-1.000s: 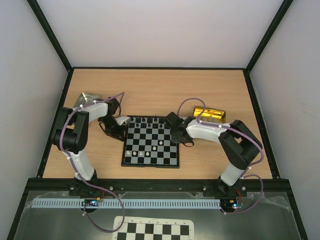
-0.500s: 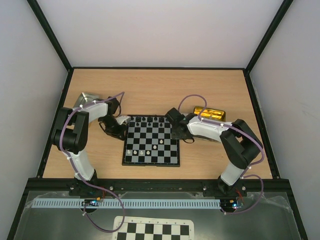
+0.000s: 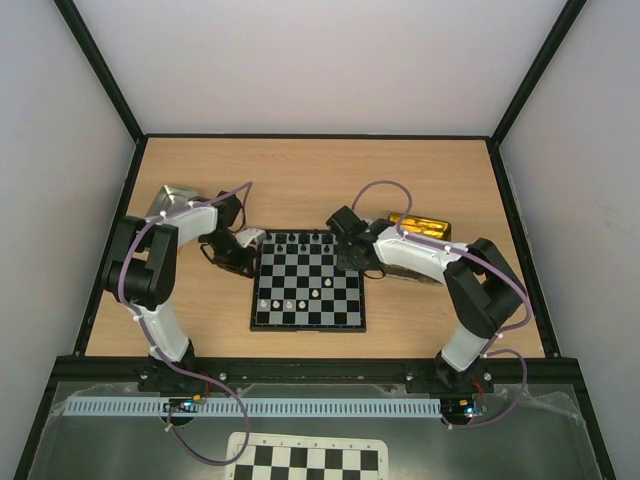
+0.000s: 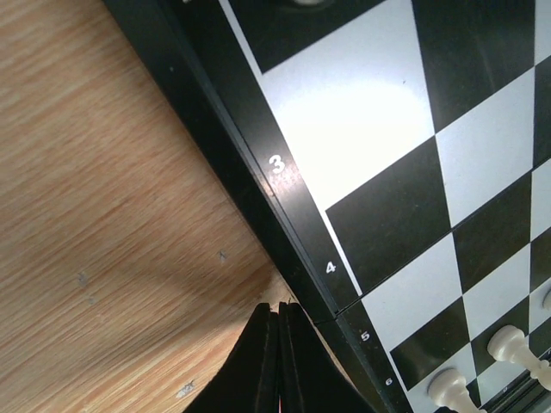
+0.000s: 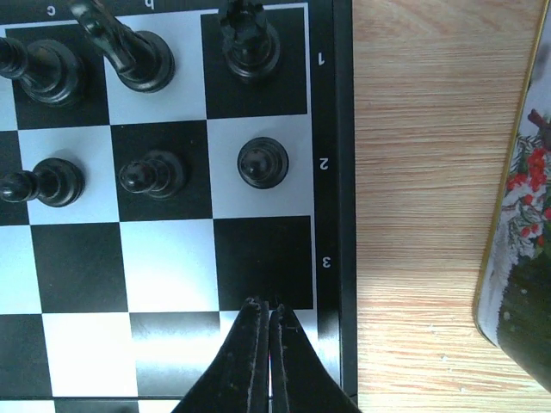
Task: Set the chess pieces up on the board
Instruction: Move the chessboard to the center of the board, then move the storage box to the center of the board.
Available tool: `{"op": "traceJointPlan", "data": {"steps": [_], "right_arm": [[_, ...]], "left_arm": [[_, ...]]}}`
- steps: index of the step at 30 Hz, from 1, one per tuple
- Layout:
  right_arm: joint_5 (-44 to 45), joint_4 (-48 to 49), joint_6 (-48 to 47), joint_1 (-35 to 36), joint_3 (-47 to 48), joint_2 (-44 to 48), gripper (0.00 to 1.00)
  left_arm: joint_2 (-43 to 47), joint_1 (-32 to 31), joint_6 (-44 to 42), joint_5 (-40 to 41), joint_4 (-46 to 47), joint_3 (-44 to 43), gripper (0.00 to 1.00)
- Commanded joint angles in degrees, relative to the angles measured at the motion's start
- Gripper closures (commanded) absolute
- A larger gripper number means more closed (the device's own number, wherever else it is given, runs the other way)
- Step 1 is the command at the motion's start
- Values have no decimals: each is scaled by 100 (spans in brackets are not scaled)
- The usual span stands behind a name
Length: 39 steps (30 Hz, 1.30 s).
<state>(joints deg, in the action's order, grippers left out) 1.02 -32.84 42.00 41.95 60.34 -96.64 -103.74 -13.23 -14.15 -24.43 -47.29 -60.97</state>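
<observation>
The left gripper (image 4: 277, 311) has its fingers pressed together with nothing between them, and its tips sit low over the wooden table (image 4: 112, 189), right at the outer edge of the board (image 4: 291, 202), by the frame's 4 and 5 marks; whether they touch the frame cannot be told. Just past that frame, to the gripper's right in its wrist view, stand two white chess pieces (image 4: 506, 344) on the board's squares. From above, a short row of white pieces lies on the near left part of the board (image 3: 308, 326), on the near side of the left gripper (image 3: 240, 258). The right gripper (image 5: 265, 308) is also closed and holds nothing. Its tips are over the board's outermost column beside the frame's 3 mark. Straight ahead of them stands a black pawn (image 5: 263, 161), with more black pieces (image 5: 129, 52) beyond it and to the left. A gold tin (image 5: 516, 258) lies off to this gripper's right on the table.
</observation>
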Motion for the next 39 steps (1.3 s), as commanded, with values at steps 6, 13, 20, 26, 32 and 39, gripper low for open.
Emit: {"op": "traceJointPlan", "data": {"steps": [6, 13, 20, 26, 32, 39], "right_arm": [[105, -327, -104, -74, 190, 279, 98], [208, -661, -94, -105, 450, 518, 98], [462, -1450, -86, -706, 1078, 922, 81], [528, -1892, -293, -1103, 1285, 939, 66], [409, -1801, -292, -1141, 1184, 852, 64], [252, -1428, -236, -1146, 608, 810, 66]], "left_arm": [[287, 78, -126, 181, -15, -104, 98], [463, 276, -197, 375, -212, -312, 98], [748, 856, -244, 560, -667, -1281, 98], [809, 1529, -344, 696, -1043, -2193, 98], [1057, 1833, -348, 953, -1073, -2568, 98], [1359, 1995, -117, 813, -996, -2130, 95]]}}
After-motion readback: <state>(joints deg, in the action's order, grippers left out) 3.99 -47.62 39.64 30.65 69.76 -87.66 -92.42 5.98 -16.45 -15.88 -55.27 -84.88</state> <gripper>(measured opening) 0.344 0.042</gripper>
